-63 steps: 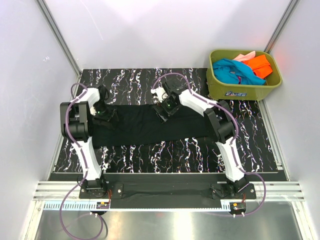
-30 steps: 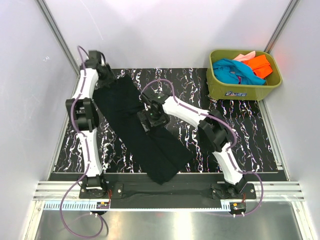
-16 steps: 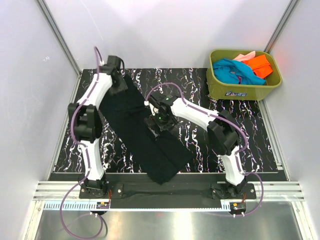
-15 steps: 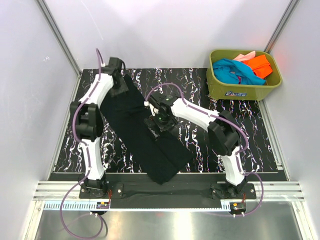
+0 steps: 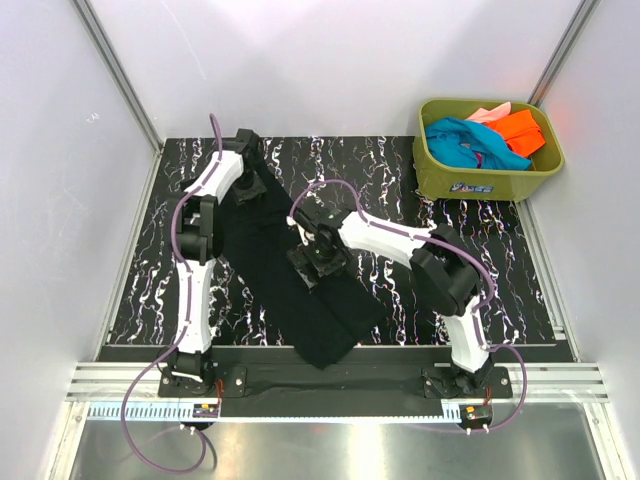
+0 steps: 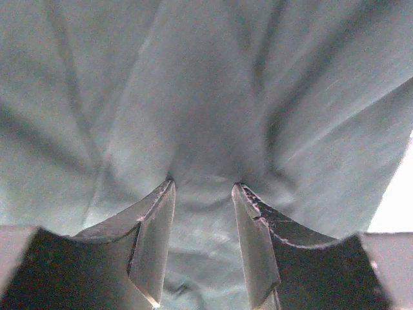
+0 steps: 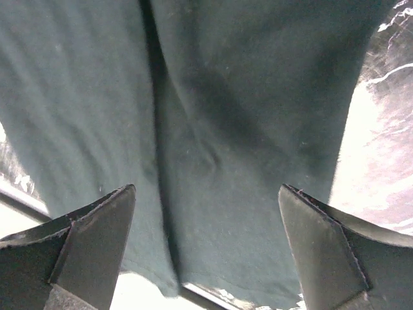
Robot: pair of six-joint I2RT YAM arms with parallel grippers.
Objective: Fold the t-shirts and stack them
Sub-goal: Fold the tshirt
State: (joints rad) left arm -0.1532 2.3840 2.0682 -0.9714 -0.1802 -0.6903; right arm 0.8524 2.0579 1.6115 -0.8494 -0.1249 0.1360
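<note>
A large black t-shirt (image 5: 290, 295) lies as a long folded strip, running diagonally from the far left of the table to its near edge. At the strip's far end, my left gripper (image 5: 248, 185) is part open, closing on that cloth (image 6: 206, 77). Creases fan out from the left gripper's fingertips (image 6: 203, 184). Over the middle of the strip hangs my right gripper (image 5: 318, 260), its jaws wide open and empty. Dark cloth (image 7: 245, 97) fills the space below the right gripper (image 7: 206, 194). Teal (image 5: 465, 140), orange (image 5: 520, 130) and pink (image 5: 488, 113) t-shirts are bunched in the tub.
An olive-green tub (image 5: 480, 182) stands at the far right corner of the black marbled table (image 5: 400, 160). White walls close in on the left, right and back. The shirt's near end hangs over the table's front edge by the rail (image 5: 330, 382).
The shirt was swung from lying crosswise to a diagonal strip. Over the last second my left gripper moved right along the far end, and the right gripper shifted slightly nearer over the middle.
</note>
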